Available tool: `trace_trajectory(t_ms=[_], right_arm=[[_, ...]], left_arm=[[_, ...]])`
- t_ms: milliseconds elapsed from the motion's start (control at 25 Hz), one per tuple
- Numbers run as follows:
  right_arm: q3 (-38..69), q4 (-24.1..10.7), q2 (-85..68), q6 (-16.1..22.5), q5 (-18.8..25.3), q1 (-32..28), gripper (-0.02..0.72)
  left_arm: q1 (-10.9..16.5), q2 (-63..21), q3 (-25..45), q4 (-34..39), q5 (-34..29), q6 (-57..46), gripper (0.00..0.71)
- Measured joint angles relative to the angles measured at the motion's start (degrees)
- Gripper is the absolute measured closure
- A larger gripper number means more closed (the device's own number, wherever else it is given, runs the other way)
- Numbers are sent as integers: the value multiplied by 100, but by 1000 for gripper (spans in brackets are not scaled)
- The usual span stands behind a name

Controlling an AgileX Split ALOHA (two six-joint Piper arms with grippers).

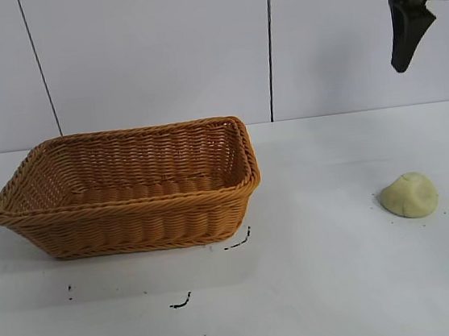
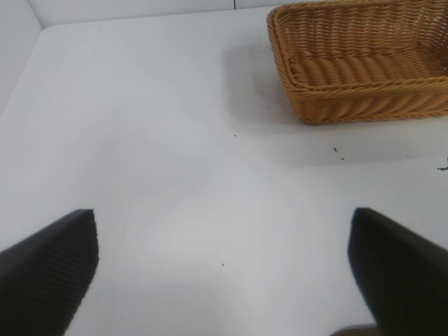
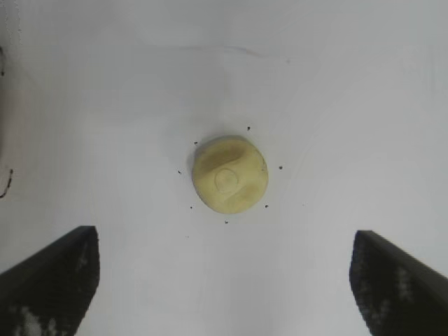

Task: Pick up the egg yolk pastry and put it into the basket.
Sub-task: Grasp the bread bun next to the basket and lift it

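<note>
Currently the egg yolk pastry (image 1: 409, 195) sits on the white tabletop (image 1: 327, 286), well apart from the basket (image 1: 129, 188), which stands toward the left arm's side. The pastry is untouched, dome side up, with small dark specks scattered around it. The right hand (image 3: 224, 280) hangs high above the pastry, released, its two dark fingers (image 3: 52, 280) spread wide with the pastry centred between them in the right wrist view. The left hand (image 2: 224, 269) is likewise released, fingers spread, over bare tabletop beside the basket. Dark marks lie on the tabletop in front of the basket.
</note>
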State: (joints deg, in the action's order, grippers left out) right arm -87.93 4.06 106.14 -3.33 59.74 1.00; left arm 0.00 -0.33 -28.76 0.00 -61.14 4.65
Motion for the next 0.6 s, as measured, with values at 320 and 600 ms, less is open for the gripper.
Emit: trace_trajectory(t_ms=[320,600], right_arm=[[-14,1,331,-163,1,291,8],[-18,-81,834,-164,-82,337,8]], left_arm=[[0,0,0,0,0,0,14],[0,0,0,0,0,0,14]])
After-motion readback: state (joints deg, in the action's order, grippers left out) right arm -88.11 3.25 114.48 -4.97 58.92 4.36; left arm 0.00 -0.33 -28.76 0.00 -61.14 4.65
